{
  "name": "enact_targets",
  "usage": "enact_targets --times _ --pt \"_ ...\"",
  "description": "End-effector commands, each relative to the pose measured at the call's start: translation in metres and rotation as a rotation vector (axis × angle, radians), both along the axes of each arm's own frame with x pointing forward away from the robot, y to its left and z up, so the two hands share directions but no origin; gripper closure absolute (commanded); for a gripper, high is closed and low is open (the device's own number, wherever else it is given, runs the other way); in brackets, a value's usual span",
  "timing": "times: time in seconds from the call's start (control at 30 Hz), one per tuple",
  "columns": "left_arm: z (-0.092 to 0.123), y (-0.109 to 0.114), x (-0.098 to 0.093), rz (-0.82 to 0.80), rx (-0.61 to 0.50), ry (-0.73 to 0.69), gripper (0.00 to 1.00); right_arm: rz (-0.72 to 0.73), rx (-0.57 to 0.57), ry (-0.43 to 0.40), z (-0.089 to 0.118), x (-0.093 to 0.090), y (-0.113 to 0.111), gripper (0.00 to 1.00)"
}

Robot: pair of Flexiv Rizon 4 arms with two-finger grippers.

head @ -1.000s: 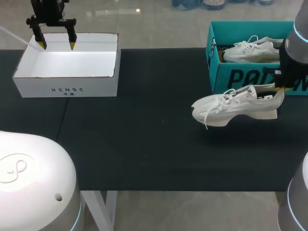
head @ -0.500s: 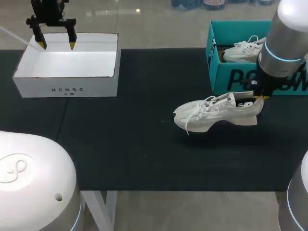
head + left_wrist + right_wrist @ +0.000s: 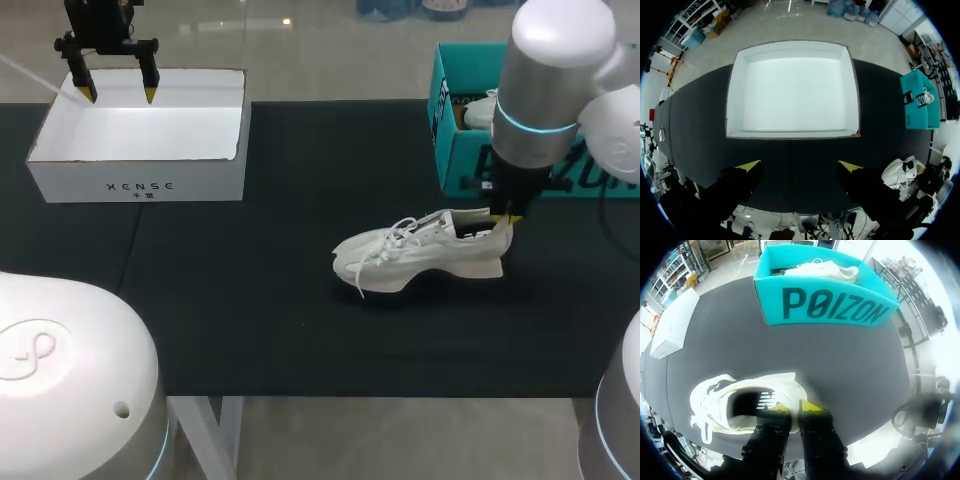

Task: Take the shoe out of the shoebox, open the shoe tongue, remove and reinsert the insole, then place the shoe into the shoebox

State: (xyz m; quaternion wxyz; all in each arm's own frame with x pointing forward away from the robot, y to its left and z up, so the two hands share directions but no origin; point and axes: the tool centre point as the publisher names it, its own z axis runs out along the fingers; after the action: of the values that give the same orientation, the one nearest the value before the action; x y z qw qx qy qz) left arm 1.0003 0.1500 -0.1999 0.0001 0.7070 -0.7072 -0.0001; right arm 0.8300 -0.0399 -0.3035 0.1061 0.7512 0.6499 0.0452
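Head view, shoe: the white shoe (image 3: 420, 255) is out of the teal shoebox (image 3: 462, 150), near it, low above the table (image 3: 250, 300).
Head view, right gripper: the right gripper (image 3: 503, 216) is narrow, pinching the heel rim.
Left wrist view, left gripper: the left gripper (image 3: 799, 165) is wide and holding nothing, above a white box (image 3: 792, 90).
Right wrist view, handling: probably light, with a soft upper; the heel rim looks the firmest hold.
Right wrist view, print: large dark letters on the shoebox side; a second shoe (image 3: 822, 271) lies inside.
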Motion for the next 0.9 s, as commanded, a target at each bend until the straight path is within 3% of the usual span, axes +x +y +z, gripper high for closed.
enact_targets --times 0.03,0.77,0.8,0.87,0.9 --pt "0.0 0.0 0.0 0.0 0.0 0.0 0.0 -0.005 0.017 0.013 -0.012 0.005 0.005 1.0" --pt "0.0 0.0 0.0 0.0 0.0 0.0 0.0 -0.025 0.015 0.042 -0.044 0.002 0.008 1.0" --pt "0.0 0.0 0.0 0.0 0.0 0.0 0.0 -0.028 0.012 0.046 -0.044 0.002 0.009 0.88" --pt "0.0 0.0 0.0 0.0 0.0 0.0 0.0 -0.031 0.01 0.049 -0.044 0.002 0.009 0.5" --pt "0.0 0.0 0.0 0.0 0.0 0.0 0.0 -0.033 0.009 0.049 -0.044 0.001 0.008 0.13"
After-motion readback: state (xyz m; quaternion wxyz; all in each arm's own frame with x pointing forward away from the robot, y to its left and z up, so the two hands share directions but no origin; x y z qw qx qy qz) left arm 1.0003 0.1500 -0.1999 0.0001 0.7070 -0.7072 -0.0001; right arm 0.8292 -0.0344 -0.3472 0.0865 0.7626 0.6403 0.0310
